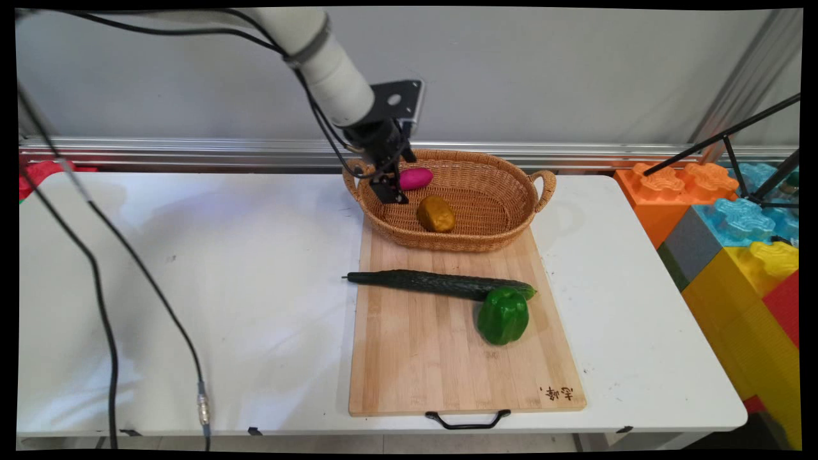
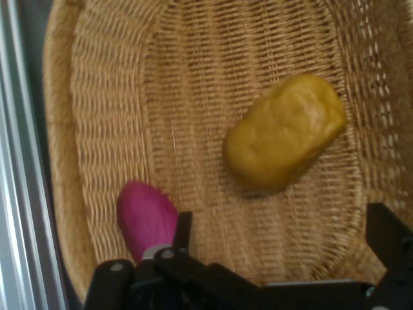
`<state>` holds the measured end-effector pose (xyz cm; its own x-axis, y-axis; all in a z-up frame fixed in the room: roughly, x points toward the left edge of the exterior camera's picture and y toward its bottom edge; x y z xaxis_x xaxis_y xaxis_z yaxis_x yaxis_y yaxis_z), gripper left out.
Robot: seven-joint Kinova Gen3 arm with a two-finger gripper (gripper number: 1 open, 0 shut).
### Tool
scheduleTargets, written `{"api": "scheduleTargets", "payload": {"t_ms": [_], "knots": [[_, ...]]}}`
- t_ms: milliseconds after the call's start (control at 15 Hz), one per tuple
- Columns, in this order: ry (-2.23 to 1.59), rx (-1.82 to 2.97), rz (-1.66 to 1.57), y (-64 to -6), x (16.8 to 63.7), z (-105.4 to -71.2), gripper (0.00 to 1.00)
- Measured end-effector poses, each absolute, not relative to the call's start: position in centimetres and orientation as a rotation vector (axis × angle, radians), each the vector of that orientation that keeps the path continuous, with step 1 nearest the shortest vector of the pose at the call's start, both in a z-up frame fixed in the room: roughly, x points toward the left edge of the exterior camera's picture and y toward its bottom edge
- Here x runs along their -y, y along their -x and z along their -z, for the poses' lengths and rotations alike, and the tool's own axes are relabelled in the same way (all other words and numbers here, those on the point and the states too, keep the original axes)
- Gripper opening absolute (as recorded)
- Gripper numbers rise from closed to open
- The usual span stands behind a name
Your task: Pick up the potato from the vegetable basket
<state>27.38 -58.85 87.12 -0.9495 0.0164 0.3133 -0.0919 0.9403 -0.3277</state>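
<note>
My gripper [image 1: 391, 191] hangs over the left end of a wicker basket [image 1: 466, 241], open, with nothing between its fingers. A magenta vegetable [image 1: 416, 178] lies in the basket just beside it. In the hand view the magenta vegetable [image 2: 145, 216] sits against the left finger [image 2: 182, 227], partly hidden by the linkage. A yellow-brown potato [image 1: 436, 213] rests in the basket's middle; the hand view shows the potato [image 2: 284, 131] ahead of the gripper [image 2: 284, 226], apart from both fingers. The basket's woven wall [image 2: 61, 161] curves along the left.
The basket stands on the far end of a wooden cutting board [image 1: 422, 358]. A long cucumber [image 1: 434, 283] lies across the board, with a green bell pepper [image 1: 503, 315] touching it. Large coloured blocks [image 1: 741, 255] stand off the table's right edge. Black cables [image 1: 102, 300] hang at left.
</note>
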Motion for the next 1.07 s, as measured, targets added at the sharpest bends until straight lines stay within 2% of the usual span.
{"api": "scheduleTargets", "payload": {"t_ms": [600,1067], "knots": [[0.253,2.817,-0.448,-23.9,62.7,-82.2,1.00],[0.353,2.812,-0.417,-22.3,63.8,-80.0,1.00]]}}
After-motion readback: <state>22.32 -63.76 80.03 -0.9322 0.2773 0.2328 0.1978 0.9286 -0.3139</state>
